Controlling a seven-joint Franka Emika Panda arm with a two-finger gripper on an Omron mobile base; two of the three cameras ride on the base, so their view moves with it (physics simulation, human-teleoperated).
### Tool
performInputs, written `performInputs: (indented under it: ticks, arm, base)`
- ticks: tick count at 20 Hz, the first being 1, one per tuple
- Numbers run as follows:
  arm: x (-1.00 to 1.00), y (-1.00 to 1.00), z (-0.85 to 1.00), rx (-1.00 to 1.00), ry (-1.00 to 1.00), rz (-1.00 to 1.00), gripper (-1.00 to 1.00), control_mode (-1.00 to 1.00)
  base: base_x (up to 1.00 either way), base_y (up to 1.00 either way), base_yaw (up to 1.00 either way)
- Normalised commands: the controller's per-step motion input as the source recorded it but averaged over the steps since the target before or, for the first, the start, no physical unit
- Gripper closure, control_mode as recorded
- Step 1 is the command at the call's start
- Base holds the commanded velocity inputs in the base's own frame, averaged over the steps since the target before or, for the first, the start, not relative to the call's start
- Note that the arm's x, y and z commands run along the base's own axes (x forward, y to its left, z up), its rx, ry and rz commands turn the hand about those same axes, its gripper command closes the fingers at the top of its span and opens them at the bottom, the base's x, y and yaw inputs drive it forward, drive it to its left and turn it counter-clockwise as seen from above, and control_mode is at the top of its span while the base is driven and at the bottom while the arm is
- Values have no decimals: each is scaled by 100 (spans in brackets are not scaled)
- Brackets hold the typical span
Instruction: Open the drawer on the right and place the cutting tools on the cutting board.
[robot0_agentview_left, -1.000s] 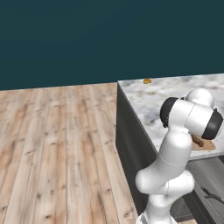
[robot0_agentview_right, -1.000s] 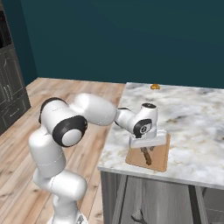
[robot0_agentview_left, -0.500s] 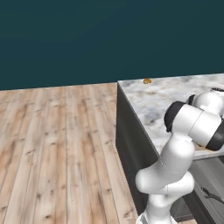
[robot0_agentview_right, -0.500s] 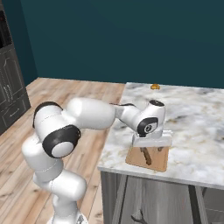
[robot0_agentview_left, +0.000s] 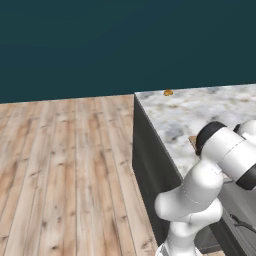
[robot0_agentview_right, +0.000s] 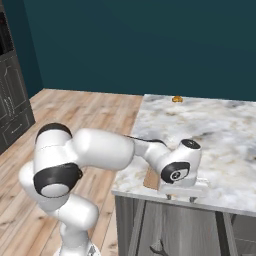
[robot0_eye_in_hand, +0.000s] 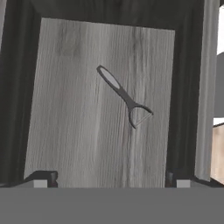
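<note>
The hand view looks straight down into the open drawer, whose pale grey wood-grain floor is framed by darker walls. On that floor lies a single grey Y-shaped peeler, its slim handle pointing to the upper left of that view and its forked head to the lower right; it sits near the middle of the drawer floor, apart from every wall. The gripper hangs above it with its two dark fingertips spread wide at the bottom corners of the hand view, jaws fully apart and nothing between them; the peeler lies well beyond the tips, untouched. In the right base view the white arm reaches over the near edge of the marble counter and the hand points down just past that edge, over the cabinet front. A corner of the tan cutting board shows on the counter just beside the hand, mostly hidden by the wrist. A small orange object sits at the counter's far edge, well apart from the arm; the left base view shows it too, beyond the arm's elbow.
</note>
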Motion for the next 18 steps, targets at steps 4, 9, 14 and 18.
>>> performInputs:
  ticks: [4,9,14,18]
  arm:
    - [-9,-4,0,0,-1,0,-100,-100]
    - [-2,0,-47,-5,0,0,-100,-100]
    - [-7,0,-65,-8,0,1,-100,-100]
    - [-12,-10,-54,-6,0,4,-100,-100]
  base:
    - [0,0,0]
    - [0,0,0]
    - [0,0,0]
    - [0,0,0]
